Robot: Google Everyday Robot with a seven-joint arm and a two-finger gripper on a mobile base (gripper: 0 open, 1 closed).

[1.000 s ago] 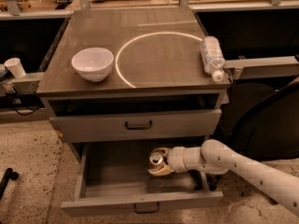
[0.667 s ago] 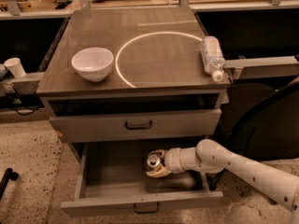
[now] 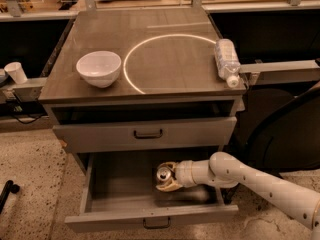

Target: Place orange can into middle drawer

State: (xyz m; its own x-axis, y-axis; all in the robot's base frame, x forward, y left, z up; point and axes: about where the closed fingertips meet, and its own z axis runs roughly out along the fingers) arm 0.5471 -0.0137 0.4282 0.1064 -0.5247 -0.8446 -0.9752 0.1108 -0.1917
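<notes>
while the middle drawer (image 3: 117, 186) stands pulled well out of the grey cabinet (image 3: 140, 100), the gripper (image 3: 165, 177) sits inside it, reaching in from the right on a white arm (image 3: 250, 178). its tan fingers (image 3: 169, 186) are opening around the orange can (image 3: 163, 173), one showing above the can and one below it. the can's silver top with the pull tab faces up toward the camera. the can is inside the open drawer, a little right of its middle. whether the can's base touches the drawer floor cannot be told; a dark shadow lies under the gripper. the drawer's front panel, with a dark handle (image 3: 156, 223), is at the bottom of the view.

just above, the upper drawer (image 3: 100, 134) is closed, with a second handle (image 3: 148, 133) at the centre of its front. a dark open slot runs between that drawer and the cabinet top (image 3: 170, 24). on the top, a white bowl (image 3: 99, 68) stands upright near the front left. a clear plastic bottle (image 3: 225, 58) lies on its side along the right edge, its cap pointing to the front. a thin bright ring of light (image 3: 125, 69) lies on the surface between bowl and bottle. off to the left, a paper cup (image 3: 16, 72) stands on a ledge. the speckled floor (image 3: 30, 154) shows beside the cabinet.
</notes>
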